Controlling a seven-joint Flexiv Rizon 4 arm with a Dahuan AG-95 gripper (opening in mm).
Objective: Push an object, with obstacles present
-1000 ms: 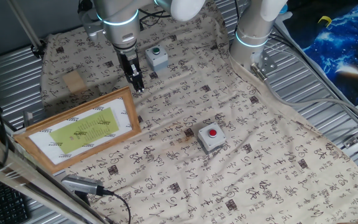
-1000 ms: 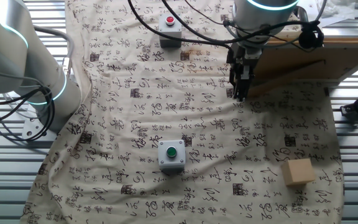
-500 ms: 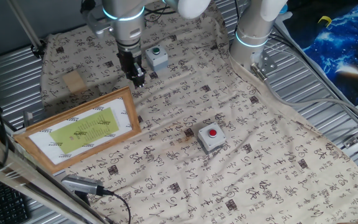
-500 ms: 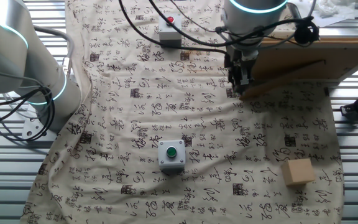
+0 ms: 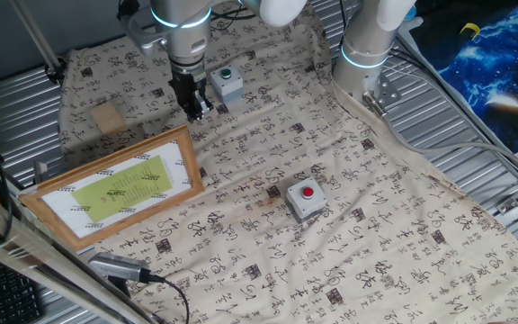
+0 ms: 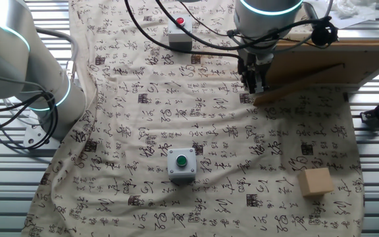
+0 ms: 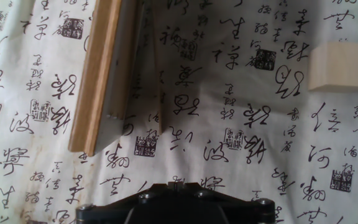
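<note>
One fixed view: on the bench (image 5: 403,234) the framed picture (image 5: 115,187) lies left; the block (image 5: 107,117), beyond it, is judged light, rigid, best pushed flat-faced. The pincer (image 5: 193,111) hovers apart; it is almost shut.

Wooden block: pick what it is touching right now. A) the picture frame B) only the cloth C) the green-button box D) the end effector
B. The wooden block lies alone on the printed cloth, apart from the end effector, the green-button box and the picture frame.
</note>
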